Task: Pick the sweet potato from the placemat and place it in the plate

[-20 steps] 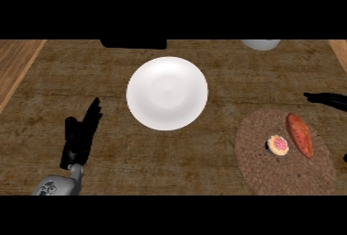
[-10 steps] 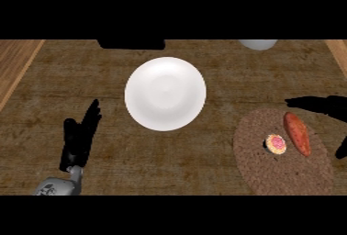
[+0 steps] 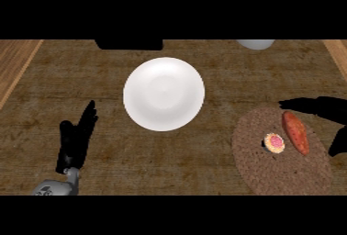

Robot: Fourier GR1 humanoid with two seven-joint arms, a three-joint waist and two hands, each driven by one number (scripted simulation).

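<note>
The orange-red sweet potato [image 3: 295, 132] lies on the round brown placemat [image 3: 271, 170] at the lower right. My right hand [image 3: 322, 106] comes in from the right edge, its fingers spread just beyond the sweet potato's far end and its thumb down at the right; nothing is between them. The white plate [image 3: 164, 93] sits near the middle of the counter, with nothing on it. My left hand [image 3: 76, 140] rests open at the lower left, fingers pointing up.
A small round pink-and-yellow item [image 3: 274, 142] lies on the placemat left of the sweet potato. A dark object [image 3: 129, 44] and a pale bowl [image 3: 255, 44] stand at the far edge. Lighter wooden strips run along both sides of the counter.
My right hand has moved left from the right edge toward the sweet potato's far end. The view has shifted slightly. The left hand has stayed still.
</note>
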